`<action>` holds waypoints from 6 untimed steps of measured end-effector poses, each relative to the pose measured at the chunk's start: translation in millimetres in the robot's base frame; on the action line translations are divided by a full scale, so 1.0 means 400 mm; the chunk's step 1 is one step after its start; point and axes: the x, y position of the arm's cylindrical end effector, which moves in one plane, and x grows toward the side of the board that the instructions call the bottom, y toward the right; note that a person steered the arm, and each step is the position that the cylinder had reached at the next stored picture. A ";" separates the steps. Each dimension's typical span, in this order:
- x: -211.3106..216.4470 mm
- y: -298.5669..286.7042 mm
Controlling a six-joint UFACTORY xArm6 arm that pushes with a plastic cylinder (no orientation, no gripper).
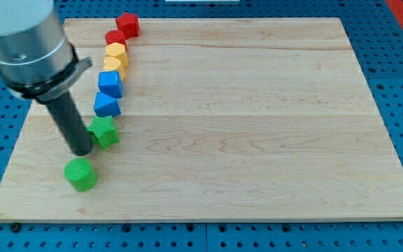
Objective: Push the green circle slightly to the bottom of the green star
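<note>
The green circle (80, 173) lies on the wooden board (257, 140) toward the view's bottom and a little to the view's left of the green star (104, 131), apart from it. My tip (82, 151) rests just beside the star on its left-hand side, directly above the circle in the view and near its upper edge; contact with the circle cannot be confirmed. The arm carries no gripper (the rod neither opens nor closes and holds nothing).

Governing relation: the circle lies from the tip toward the view's bottom. A push in that direction would likely drive it farther from the star. The circle appears already to sit below the star, so only a small correction seems to remain.

From the star toward the view's top runs a column of blocks: a blue triangular block (106, 104), a blue block (110, 83), two yellow blocks (115, 57), a red block (115, 37) partly hidden, and a red star (127, 24).

To the star's right the board is flat, light wood. Beyond the board lies a blue perforated table (397, 84).
</note>
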 end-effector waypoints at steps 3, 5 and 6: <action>0.197 -0.020; 0.147 0.023; 0.140 0.041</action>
